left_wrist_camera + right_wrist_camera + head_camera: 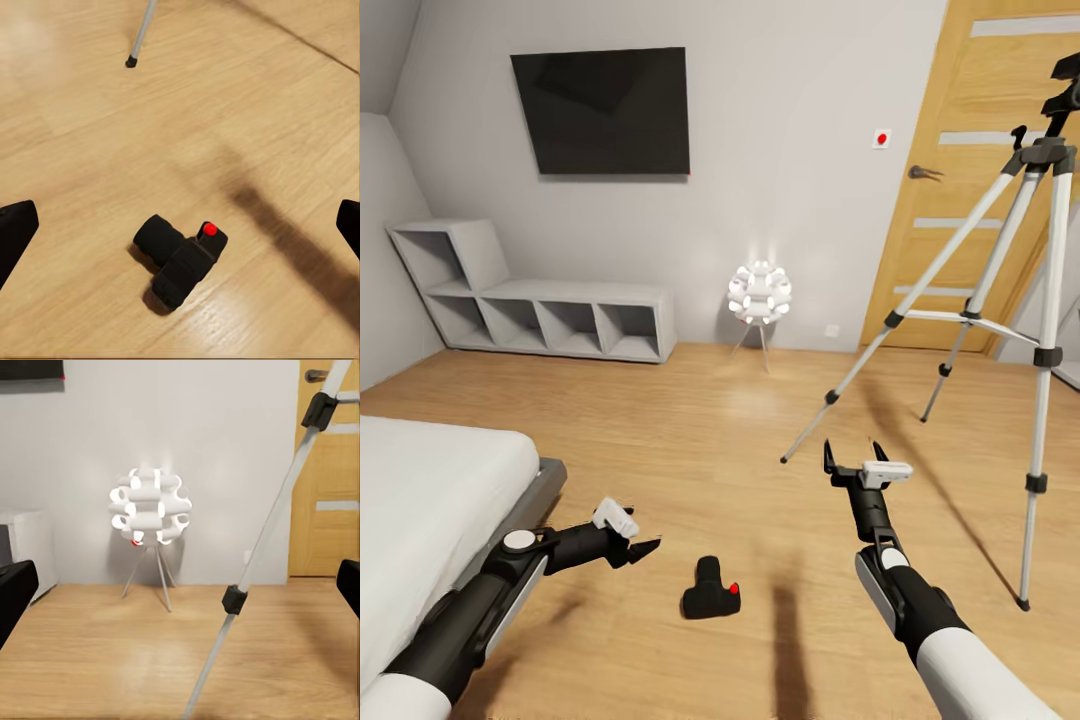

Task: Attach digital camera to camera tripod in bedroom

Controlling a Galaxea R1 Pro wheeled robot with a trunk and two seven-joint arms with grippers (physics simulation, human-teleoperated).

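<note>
The digital camera [712, 598] lies on the wooden floor between my two arms, a small black body with a red button; the left wrist view looks down on the camera [180, 262]. My left gripper [643, 547] hovers open just left of it, its fingers [15, 229] spread wide and holding nothing. Further forward, my right gripper [852, 455] is open and empty, close to the nearest foot of the camera tripod [1048, 300]. The tripod stands at the right on three silver legs. One leg [234, 600] crosses the right wrist view, and a foot [132, 61] shows in the left wrist view.
A grey-framed bed [420, 500] fills the near left. Grey cube shelving [540, 310] and a dark wall screen [602, 110] are at the back left. A white flower-shaped lamp [760, 295] stands by the far wall, and a wooden door [980, 150] is behind the tripod.
</note>
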